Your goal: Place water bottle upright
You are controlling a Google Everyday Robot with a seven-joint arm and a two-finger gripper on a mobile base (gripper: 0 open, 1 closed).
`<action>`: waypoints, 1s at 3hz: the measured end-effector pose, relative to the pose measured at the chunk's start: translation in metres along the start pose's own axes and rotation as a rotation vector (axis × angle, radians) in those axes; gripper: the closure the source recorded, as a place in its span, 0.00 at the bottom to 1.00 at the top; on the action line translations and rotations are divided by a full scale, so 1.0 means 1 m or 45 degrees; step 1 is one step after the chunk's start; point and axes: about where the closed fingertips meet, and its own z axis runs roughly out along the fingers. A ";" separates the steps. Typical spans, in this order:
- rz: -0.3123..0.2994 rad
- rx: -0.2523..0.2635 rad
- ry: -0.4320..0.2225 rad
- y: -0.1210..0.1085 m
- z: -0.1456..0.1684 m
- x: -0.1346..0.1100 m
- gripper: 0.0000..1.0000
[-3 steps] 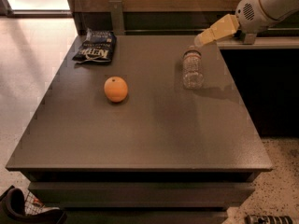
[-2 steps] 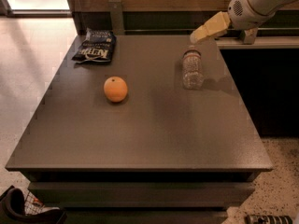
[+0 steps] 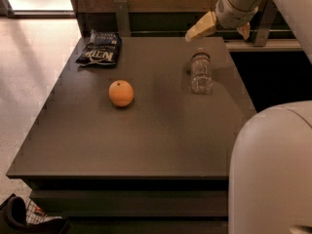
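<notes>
The water bottle (image 3: 201, 73) is clear with a white cap and lies on its side on the dark table (image 3: 146, 130) at the back right, cap pointing to the back. My gripper (image 3: 216, 33) hangs above and just behind the bottle, apart from it. One cream fingertip (image 3: 199, 28) points left over the bottle and the other (image 3: 243, 30) shows to the right. The gripper is open and holds nothing.
An orange (image 3: 121, 92) lies left of the bottle near the table's middle. A dark chip bag (image 3: 100, 48) lies at the back left corner. A large white arm link (image 3: 273, 174) fills the lower right foreground. A dark counter edge (image 3: 263, 45) runs behind the table.
My gripper has moved left, from behind and right of the bottle to over its top. A white arm link has come into the lower right. The bottle and orange have not moved.
</notes>
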 end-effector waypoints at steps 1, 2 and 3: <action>0.057 0.031 0.121 0.007 0.028 0.000 0.00; 0.075 0.044 0.212 0.013 0.041 0.008 0.00; 0.083 0.070 0.355 0.025 0.056 0.023 0.00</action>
